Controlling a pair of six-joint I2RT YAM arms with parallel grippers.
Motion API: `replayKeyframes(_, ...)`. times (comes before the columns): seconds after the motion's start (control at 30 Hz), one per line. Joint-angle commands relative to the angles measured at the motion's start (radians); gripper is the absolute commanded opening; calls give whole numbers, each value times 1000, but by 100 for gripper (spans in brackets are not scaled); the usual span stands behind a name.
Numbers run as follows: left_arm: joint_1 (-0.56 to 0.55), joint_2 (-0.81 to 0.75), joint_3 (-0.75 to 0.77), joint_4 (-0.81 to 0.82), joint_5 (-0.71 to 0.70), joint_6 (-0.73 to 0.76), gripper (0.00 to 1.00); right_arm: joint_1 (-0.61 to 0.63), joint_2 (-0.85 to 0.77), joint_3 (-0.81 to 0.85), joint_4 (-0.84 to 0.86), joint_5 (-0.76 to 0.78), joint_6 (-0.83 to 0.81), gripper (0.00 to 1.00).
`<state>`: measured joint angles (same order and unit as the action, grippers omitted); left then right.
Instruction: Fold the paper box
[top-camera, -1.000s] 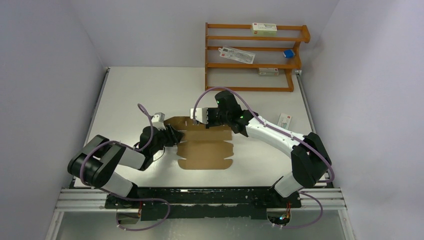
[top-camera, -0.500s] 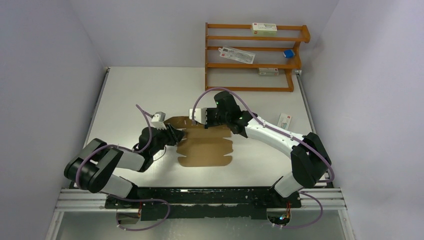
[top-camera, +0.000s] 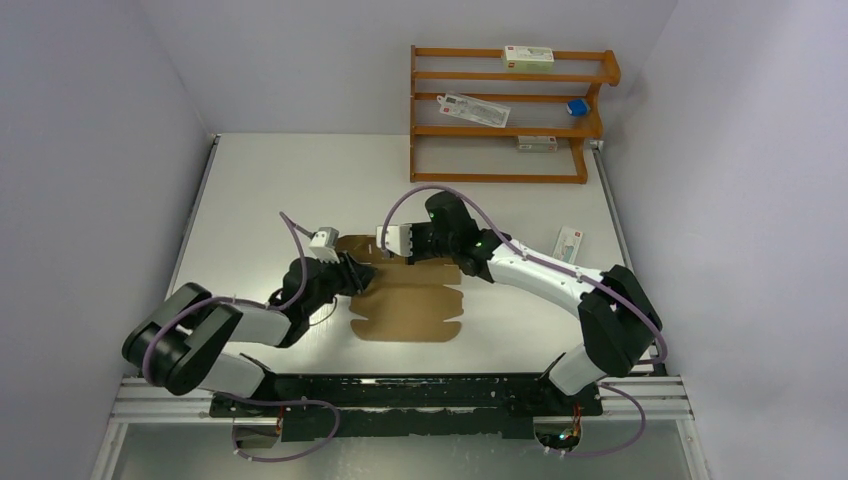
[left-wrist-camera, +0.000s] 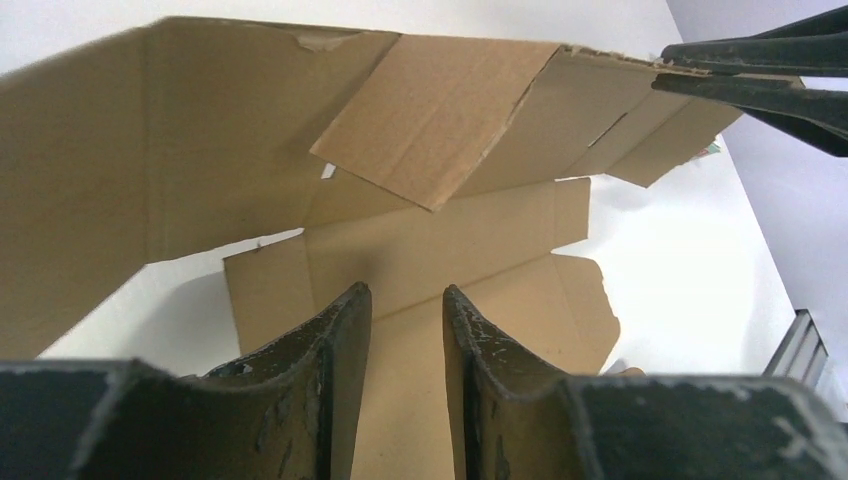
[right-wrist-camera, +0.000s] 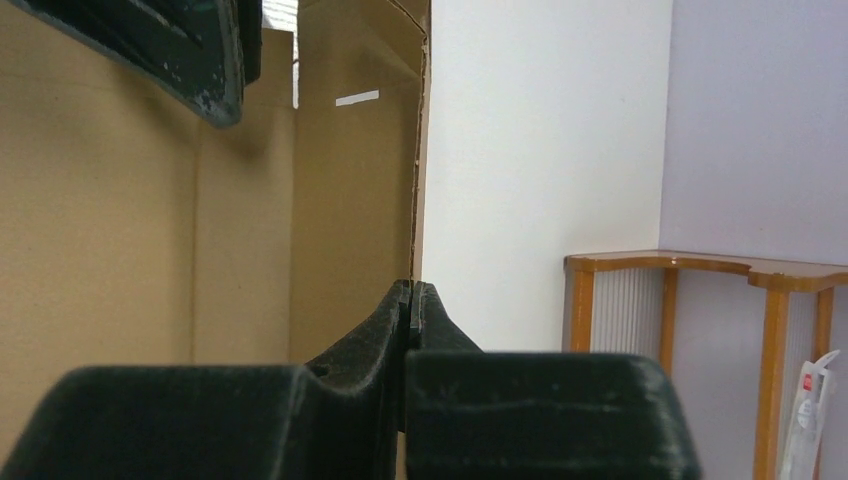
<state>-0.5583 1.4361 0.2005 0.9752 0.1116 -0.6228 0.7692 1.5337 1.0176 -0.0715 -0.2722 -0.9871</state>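
Top external view: the paper box (top-camera: 405, 305) lies mostly flat mid-frame, one panel raised and pinched by the right hand (right-wrist-camera: 411, 288). The left hand (left-wrist-camera: 405, 300) is close by, empty. Most folds seem left.

The paper box (top-camera: 405, 305) lies mid-surface with its far-left panel tilted up, a wall between the left gripper (left-wrist-camera: 405, 300), jaws slightly apart over the flat sheet, and the right gripper (right-wrist-camera: 410, 292), pinched on that panel's edge. The right arm (top-camera: 540, 270) bars entry from the right. The surface (top-camera: 280, 180) is bare at far left. A wooden rack (top-camera: 500, 178) blocks the far right, and a small white carton (top-camera: 570, 240) lies near the right edge.
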Motion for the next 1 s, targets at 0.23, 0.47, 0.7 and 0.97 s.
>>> replayKeyframes(0.23, 0, -406, 95, -501, -145, 65, 54, 7, -29, -45, 66, 65, -77, 0)
replayKeyframes(0.47, 84, -539, 266, -846, -227, 121, 69, 13, -57, -88, 122, 83, -112, 0)
replayKeyframes(0.7, 266, -388, 477, -1032, -128, 190, 70, 24, -68, -108, 144, 81, -137, 0)
replayKeyframes(0.97, 324, -119, 608, -1049, 83, 221, 62, 53, -69, -117, 163, 111, -151, 0)
